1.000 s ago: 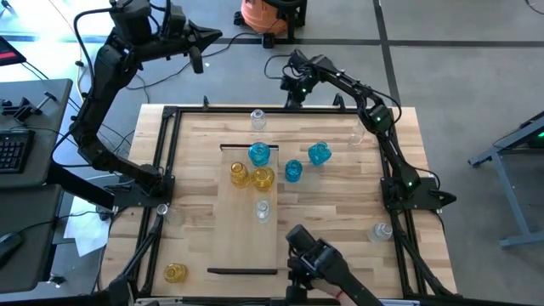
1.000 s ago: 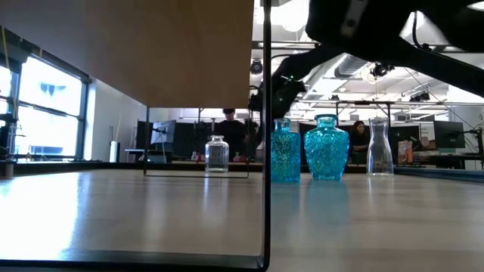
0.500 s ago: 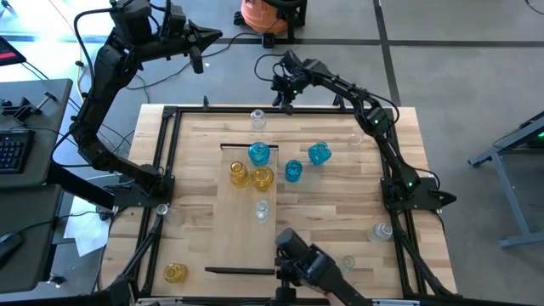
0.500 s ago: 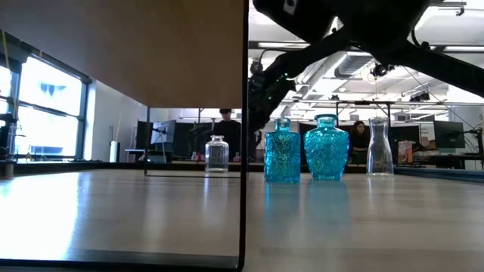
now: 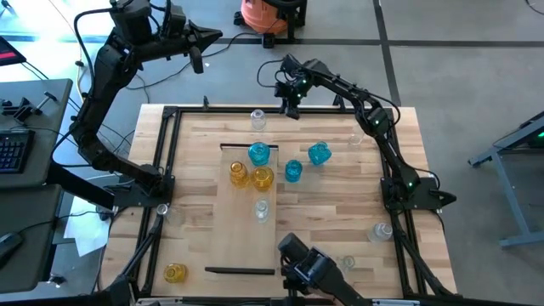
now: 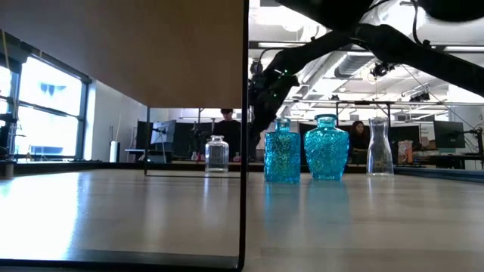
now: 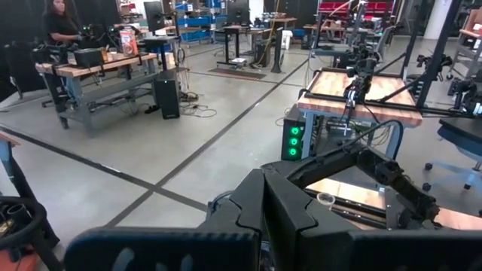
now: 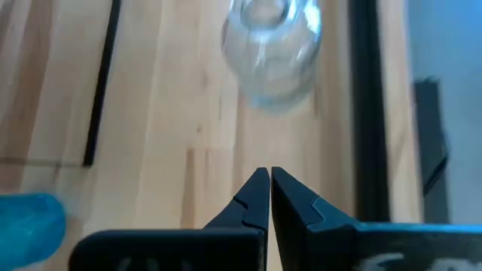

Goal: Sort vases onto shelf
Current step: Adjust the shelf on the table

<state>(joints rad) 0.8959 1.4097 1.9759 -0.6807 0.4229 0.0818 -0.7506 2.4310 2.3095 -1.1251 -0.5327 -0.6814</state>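
1. Pale wood shelf panel [image 5: 246, 238], raised above table on thin black frame, dark strips at short ends.
2. On shelf's far end: blue glass vase [image 5: 259, 154], two yellow vases [image 5: 239, 173], one clear vase [image 5: 263, 209], all upright.
3. Just beside shelf: two more blue vases [image 5: 292, 171].
4. Off shelf: clear vase [image 5: 258, 119] beyond far end; yellow vase [image 5: 175, 273] near other end's corner.

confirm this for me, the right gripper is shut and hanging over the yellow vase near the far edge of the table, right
Not quite. The right gripper is shut and does hang near the far edge of the table, but the vase beneath it is clear glass, not yellow. The right wrist view shows this.
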